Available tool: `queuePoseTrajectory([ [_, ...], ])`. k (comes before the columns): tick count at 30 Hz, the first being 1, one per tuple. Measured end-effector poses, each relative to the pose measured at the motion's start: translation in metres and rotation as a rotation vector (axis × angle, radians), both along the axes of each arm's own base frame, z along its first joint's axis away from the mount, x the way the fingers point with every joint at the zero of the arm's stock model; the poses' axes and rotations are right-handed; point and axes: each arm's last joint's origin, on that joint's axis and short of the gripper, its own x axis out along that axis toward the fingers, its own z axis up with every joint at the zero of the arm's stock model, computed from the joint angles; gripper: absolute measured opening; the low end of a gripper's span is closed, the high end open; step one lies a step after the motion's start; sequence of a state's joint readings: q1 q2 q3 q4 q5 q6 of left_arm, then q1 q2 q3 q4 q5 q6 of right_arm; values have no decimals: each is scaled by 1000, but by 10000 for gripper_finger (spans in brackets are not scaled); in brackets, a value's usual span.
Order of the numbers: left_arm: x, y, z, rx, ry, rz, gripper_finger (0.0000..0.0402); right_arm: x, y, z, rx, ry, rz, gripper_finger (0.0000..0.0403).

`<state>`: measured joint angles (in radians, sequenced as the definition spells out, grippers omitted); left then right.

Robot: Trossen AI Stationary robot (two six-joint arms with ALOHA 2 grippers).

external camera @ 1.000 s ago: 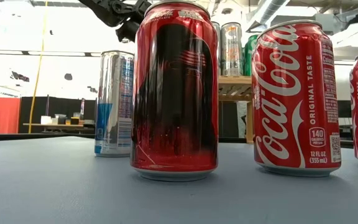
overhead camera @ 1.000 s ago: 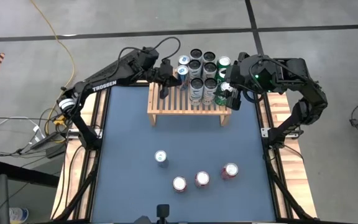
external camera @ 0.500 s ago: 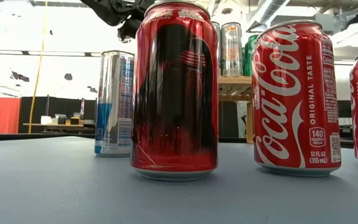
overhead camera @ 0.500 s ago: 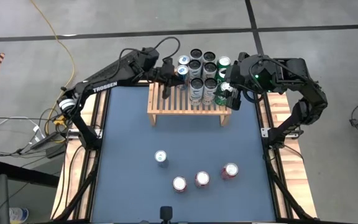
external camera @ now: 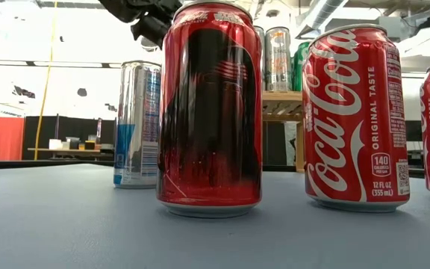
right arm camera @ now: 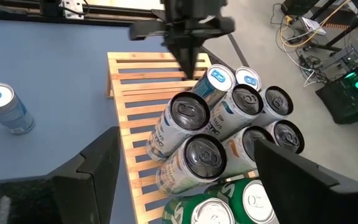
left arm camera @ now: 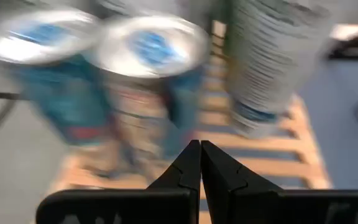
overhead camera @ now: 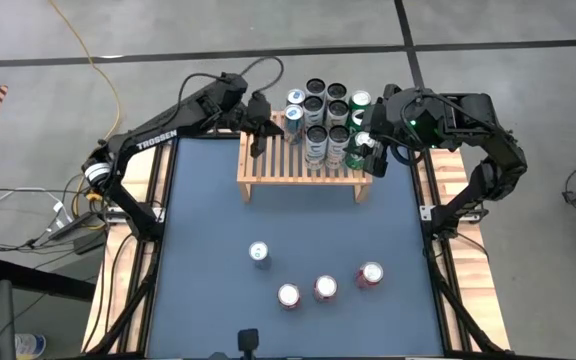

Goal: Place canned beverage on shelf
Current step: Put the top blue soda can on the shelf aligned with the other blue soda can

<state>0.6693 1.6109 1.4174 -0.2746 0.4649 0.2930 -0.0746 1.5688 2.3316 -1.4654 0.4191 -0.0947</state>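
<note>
Hovering over the low light-wood slatted shelf point(overhead camera: 301, 168), upper middle of the high view, the left pincer point(overhead camera: 258, 140) is pressed together and empty. Right pincer point(overhead camera: 371, 152) sits spread beside the shelved cans point(overhead camera: 320, 118). Next up, I'd guess: grabbing a blue-and-silver slim can point(overhead camera: 259, 253) on the shelf.

A blue worktop point(overhead camera: 208, 200) carries the shelf point(overhead camera: 268, 170) at upper centre, crowded with cans point(overhead camera: 318, 120); a blue-topped can point(overhead camera: 259, 253) and three red cans point(overhead camera: 325, 288) stand lower centre.
</note>
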Motion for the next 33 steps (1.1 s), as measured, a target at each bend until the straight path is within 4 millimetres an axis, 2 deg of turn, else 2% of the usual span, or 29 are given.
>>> queuePoseTrajectory([
  [5, 0, 8, -2, 33, 3, 90, 0, 0, 0, 0, 11, -7, -9, 314],
  [25, 7, 8, 2, 46, -62, 94, 0, 0, 0, 0, 6, -2, -2, 314],
  [33, 2, 8, -2, 39, 5, 124, 0, 0, 0, 0, 7, -2, -2, 314],
])
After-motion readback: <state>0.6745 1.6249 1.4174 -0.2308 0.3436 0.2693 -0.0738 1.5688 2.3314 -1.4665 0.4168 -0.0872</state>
